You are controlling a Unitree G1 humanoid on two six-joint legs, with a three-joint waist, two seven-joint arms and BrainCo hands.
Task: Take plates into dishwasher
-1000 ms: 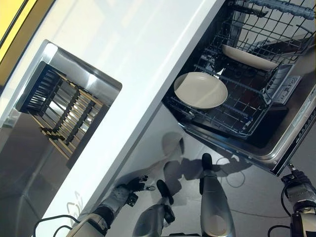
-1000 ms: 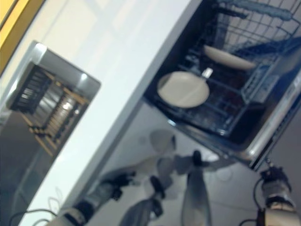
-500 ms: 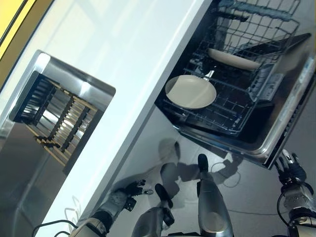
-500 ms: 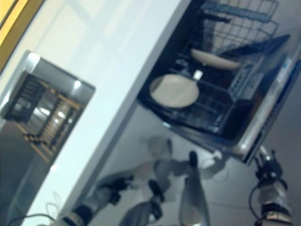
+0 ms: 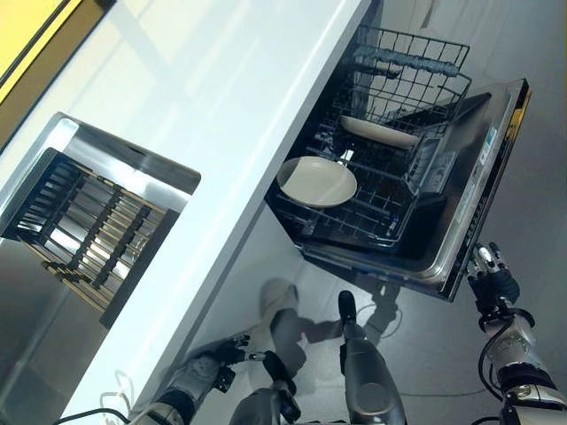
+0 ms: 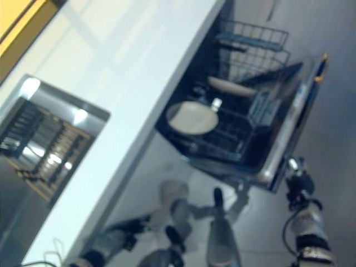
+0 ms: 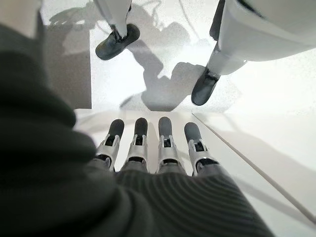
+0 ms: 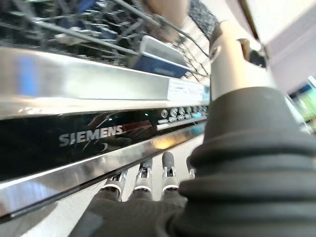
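Note:
The dishwasher stands open, its door (image 5: 483,190) folded down and its lower rack (image 5: 372,208) pulled out. A round beige plate (image 5: 317,181) lies in the rack's near corner. A second beige plate (image 5: 379,131) stands on edge further back. My right hand (image 5: 490,279) hovers open just off the door's outer edge; in the right wrist view its straight fingers (image 8: 168,170) reach under the control strip (image 8: 98,136) and hold nothing. My left hand (image 5: 217,359) hangs low by the counter front, open and empty, with straight fingers (image 7: 165,133) over the floor.
The upper wire rack (image 5: 407,71) sticks out above the lower one. A white countertop (image 5: 221,106) runs along the left, with a steel sink (image 5: 159,158) holding a slatted dish rack (image 5: 84,226). Grey floor (image 5: 549,133) lies beyond the door.
The camera has moved, so the dishwasher shows slightly lower and further left. My right hand has come up beside the door's outer edge. The plates lie as before.

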